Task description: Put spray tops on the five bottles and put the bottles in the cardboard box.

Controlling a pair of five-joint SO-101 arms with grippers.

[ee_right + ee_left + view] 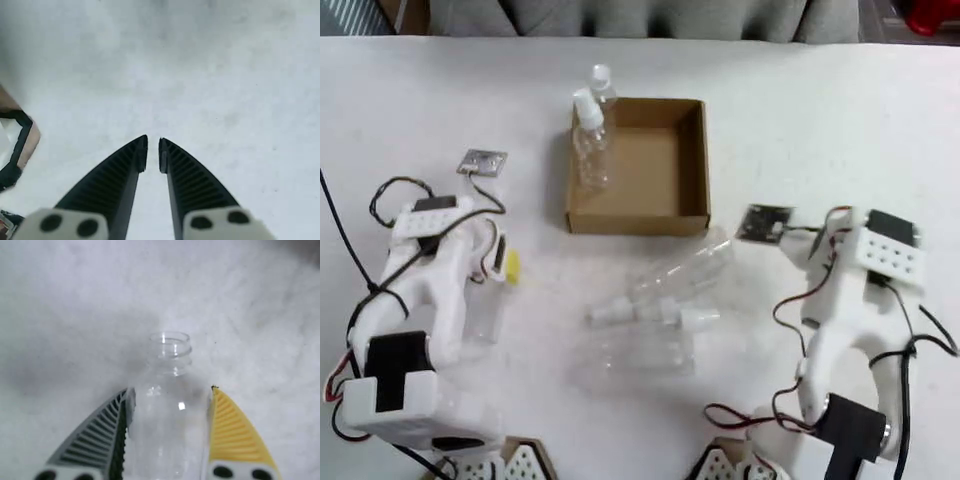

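Observation:
My left gripper (pixel 170 391) is shut on a clear open-necked bottle (pixel 167 410) with no spray top, held between its grey and yellow fingers just above the white table. In the high view this bottle (pixel 485 312) is at the left, beside the yellow finger (pixel 510 265). The cardboard box (pixel 692 160) sits at the table's middle back. Two bottles with white spray tops (pixel 590 140) are at its left wall. Two more clear bottles (pixel 665 285) and white spray tops (pixel 695 318) lie together in front of the box. My right gripper (pixel 152 145) is shut on nothing over bare table.
The right arm (pixel 865 260) stands at the right of the table, well clear of the lying bottles. Cables trail from both arms. The table's far edge (pixel 640 38) runs behind the box. Bare table lies to the far left and far right.

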